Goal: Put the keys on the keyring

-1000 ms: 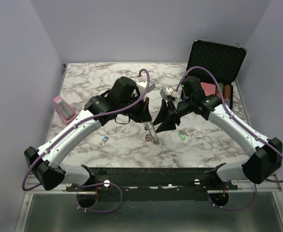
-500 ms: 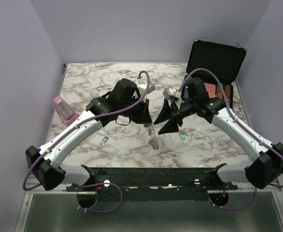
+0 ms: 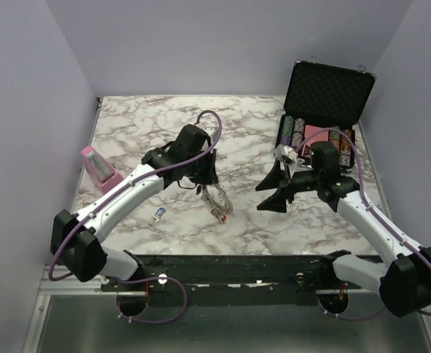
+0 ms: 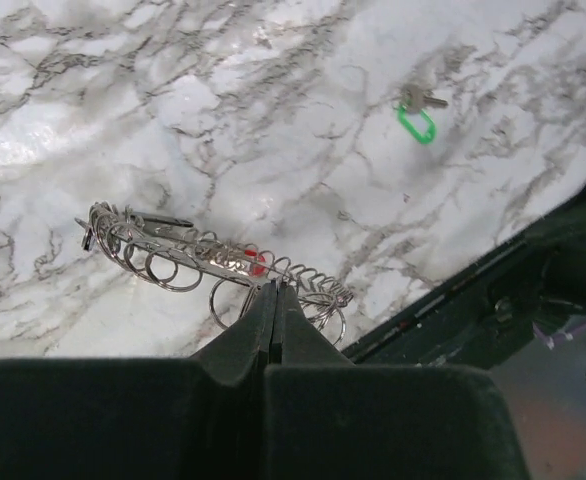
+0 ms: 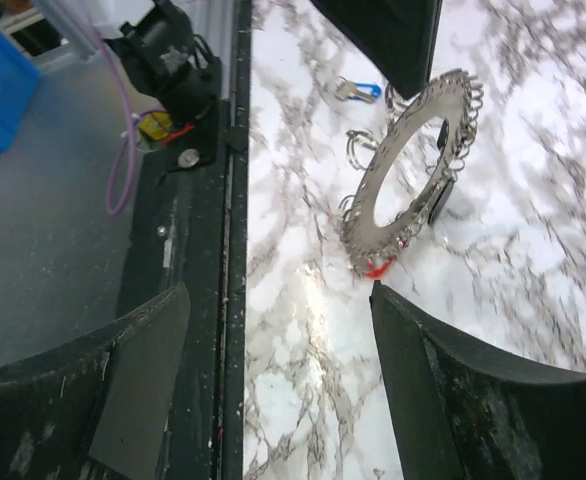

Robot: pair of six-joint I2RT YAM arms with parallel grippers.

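Note:
The keyring [image 4: 213, 255], a silvery ring with small loops along its rim, hangs just above the marble, and my left gripper [image 4: 276, 290] is shut on its rim. In the top view the keyring [image 3: 217, 200] shows below the left gripper [image 3: 204, 187]. A red key [image 4: 256, 262] hangs on it; the right wrist view shows the keyring [image 5: 361, 222] and red key [image 5: 378, 268] too. My right gripper [image 3: 273, 193] stands open and empty to the ring's right, apart from it; in its own view the right gripper [image 5: 278, 300] holds nothing. A green key [image 4: 416, 118] and a blue key [image 3: 157, 215] lie loose on the marble.
A black case [image 3: 326, 92] stands open at the back right with striped poker chips [image 3: 304, 132] inside it. A pink object [image 3: 96, 165] lies at the table's left edge. The black front rail [image 3: 230, 268] runs along the near edge.
My right gripper has opened wide and drawn back to the right, away from the keyring. The left arm has carried the ring a little left and lower.

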